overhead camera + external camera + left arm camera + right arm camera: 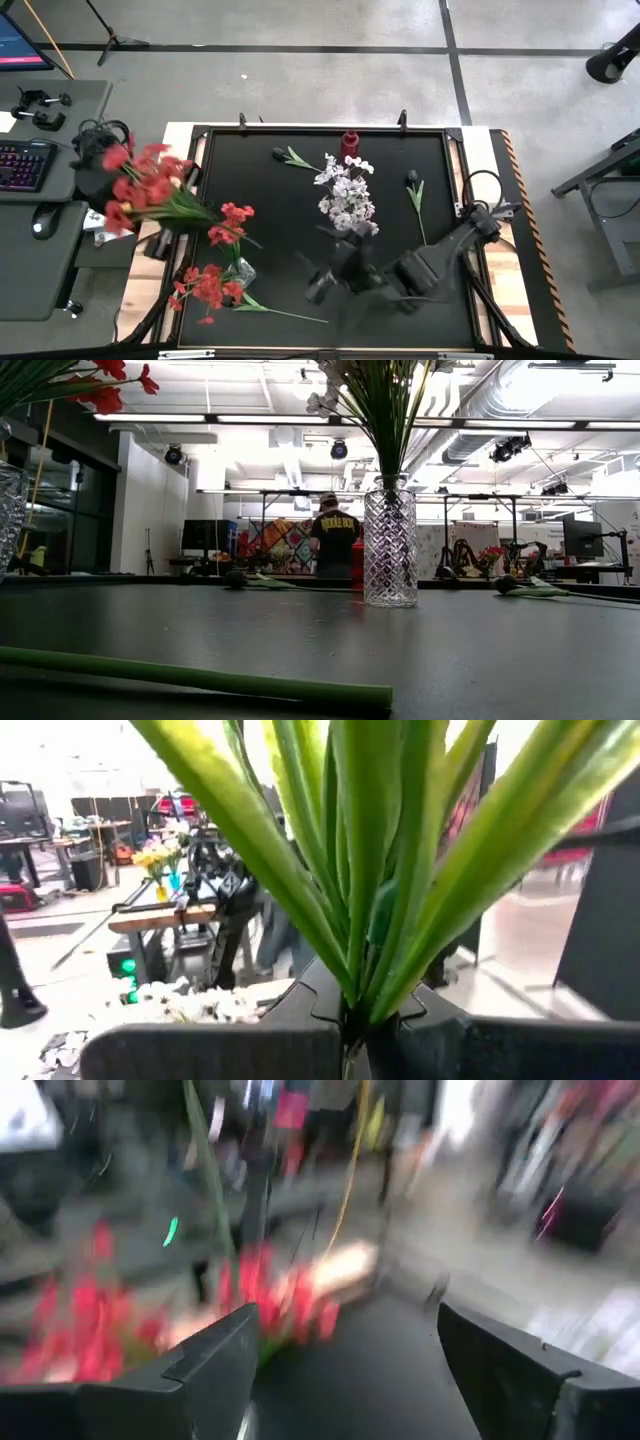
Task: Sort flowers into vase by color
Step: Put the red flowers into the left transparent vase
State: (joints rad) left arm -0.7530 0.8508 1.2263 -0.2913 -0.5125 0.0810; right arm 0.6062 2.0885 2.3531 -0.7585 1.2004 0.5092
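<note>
A bunch of red flowers point(145, 185) hangs over the table's left edge, its green stems point(350, 920) running into my left gripper point(350, 1020), which is shut on them. More red flowers point(210, 285) stand in a glass vase point(243, 270) at the near left. White flowers point(347, 195) stand in a cut-glass vase point(390, 545) at mid-table. One dark-bloomed flower point(290, 157) lies flat at the far side and another point(415, 195) at the right. A loose stem point(285, 312) lies near the front edge. My right gripper point(335, 272) hovers open in front of the white-flower vase, touching nothing. My left gripper pinches several green stems of the red bunch together at their lower ends point(352, 1005) between its two shut fingers. The stems and leaves fan out ahead of the fingers. The bunch is lifted clear of the table, with its blooms out past the left edge.
A small red container point(350, 145) stands at the far edge behind the white flowers. A desk with keyboard point(20, 165) and mouse lies off the table's left. A person point(333, 540) stands far off in the room. The black mat point(290, 230) shows bare between the two vases.
</note>
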